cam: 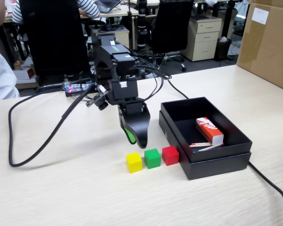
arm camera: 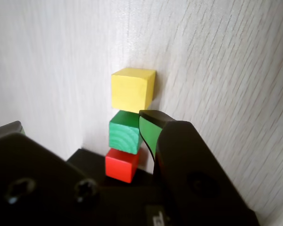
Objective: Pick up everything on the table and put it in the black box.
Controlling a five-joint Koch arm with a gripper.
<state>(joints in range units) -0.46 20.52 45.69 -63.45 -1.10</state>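
Three cubes sit in a tight row on the table (cam: 61, 188), none yet boxed: yellow cube (cam: 134, 162) at 9 o'clock of the green cube (cam: 152, 158), red cube (cam: 170, 155) at 3 o'clock, just beside the black box (cam: 217, 162). Row lines up for one-by-one picks. Pincer (cam: 134, 136) hangs just above and behind the yellow and green cubes, touching neither, holding nothing; jaws overlap in the fixed view but the wrist view shows a wide gap, so spread. Box, at 3 o'clock, holds a red-and-white carton (cam: 210, 130). Brown carton (cam: 266, 42) far at 1 o'clock.
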